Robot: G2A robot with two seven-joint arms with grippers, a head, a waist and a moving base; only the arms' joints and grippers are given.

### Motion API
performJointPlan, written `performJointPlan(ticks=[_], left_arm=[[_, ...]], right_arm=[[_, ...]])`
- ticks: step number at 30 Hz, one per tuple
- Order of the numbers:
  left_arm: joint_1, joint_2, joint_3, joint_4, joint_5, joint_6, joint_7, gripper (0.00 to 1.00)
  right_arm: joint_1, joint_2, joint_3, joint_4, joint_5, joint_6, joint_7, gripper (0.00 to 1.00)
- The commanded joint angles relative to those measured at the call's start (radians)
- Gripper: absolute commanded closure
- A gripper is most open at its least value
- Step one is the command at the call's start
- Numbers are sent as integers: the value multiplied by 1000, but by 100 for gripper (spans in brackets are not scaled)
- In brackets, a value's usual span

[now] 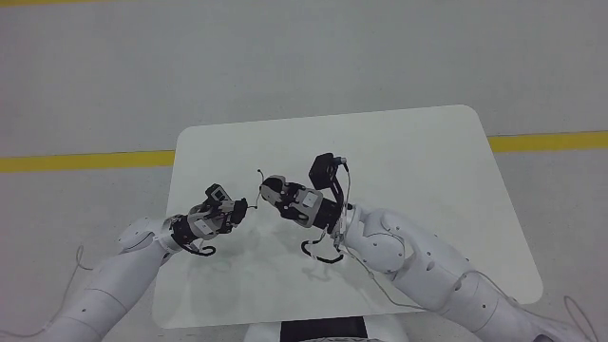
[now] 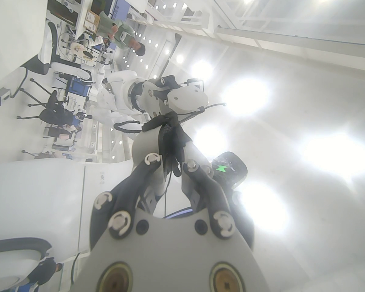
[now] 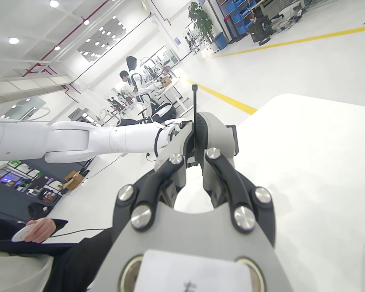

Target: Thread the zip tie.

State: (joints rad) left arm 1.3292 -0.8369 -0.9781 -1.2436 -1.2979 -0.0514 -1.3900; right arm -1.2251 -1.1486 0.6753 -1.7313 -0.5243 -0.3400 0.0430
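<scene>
Black zip tie [image 3: 195,107]: you have it pinched in the closed right gripper [image 3: 195,141] above the white table [image 1: 427,152]. The left gripper [image 2: 167,123], a short way from it, also clamps the tie.

Your left hand [image 2: 170,141] has its fingers closed on a thin black zip tie [image 2: 211,106], tips a short way from the right hand [image 2: 182,98] beyond. The tie's end sticks out sideways from the right hand.
</scene>
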Motion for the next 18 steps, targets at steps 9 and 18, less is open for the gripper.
performJointPlan(ticks=[9, 18], left_arm=[[0, 0, 0, 0, 0, 0, 0, 100], [0, 0, 0, 0, 0, 0, 0, 100]], right_arm=[[6, -1, -6, 14, 10, 0, 0, 100], [6, 0, -6, 9, 8, 0, -7, 100]])
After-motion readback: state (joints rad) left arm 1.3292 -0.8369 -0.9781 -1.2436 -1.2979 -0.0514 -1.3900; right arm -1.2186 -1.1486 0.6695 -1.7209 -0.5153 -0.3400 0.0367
